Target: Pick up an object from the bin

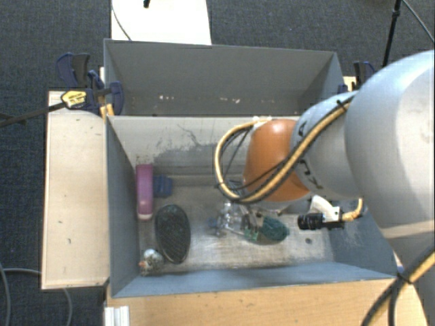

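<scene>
My gripper (233, 223) is low over the bin floor, right of the middle, under the orange wrist cover. Right beside it, on its right, lies a dark teal rounded thing (273, 231) that seems to touch it. A black oval brush-like thing (172, 231) lies on the floor to the gripper's left, well apart from it.
Along the left wall stands a pink bottle-like thing (144, 190) with a small blue thing (162, 185) beside it. A small shiny ball-like thing (150, 257) sits in the front left corner. The arm and its cables cover the bin's right side.
</scene>
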{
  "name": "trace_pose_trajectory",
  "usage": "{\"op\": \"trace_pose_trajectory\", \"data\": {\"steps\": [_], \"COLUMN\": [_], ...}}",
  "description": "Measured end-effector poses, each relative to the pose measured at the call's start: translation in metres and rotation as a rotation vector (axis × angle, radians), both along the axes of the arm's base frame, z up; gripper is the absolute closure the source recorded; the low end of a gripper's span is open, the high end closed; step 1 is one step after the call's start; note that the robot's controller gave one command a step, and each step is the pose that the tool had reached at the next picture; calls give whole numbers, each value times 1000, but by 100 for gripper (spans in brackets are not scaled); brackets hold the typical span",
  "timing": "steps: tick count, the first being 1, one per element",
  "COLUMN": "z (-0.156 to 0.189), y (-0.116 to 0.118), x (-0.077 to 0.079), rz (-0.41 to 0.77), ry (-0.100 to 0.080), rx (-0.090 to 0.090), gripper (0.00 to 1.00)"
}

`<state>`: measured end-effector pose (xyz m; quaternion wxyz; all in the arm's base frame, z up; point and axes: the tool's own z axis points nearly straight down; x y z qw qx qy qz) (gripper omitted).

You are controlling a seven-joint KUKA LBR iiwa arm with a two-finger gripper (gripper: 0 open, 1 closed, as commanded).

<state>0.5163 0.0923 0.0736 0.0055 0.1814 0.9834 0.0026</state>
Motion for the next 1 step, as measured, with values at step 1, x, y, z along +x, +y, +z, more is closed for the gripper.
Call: {"op": "trace_pose_trajectory", "data": {"steps": [1], "z": [154], "y": [24], "x": [-12], "rz": [160], "ry": [2], "rx": [-2], "gripper": [100]}}
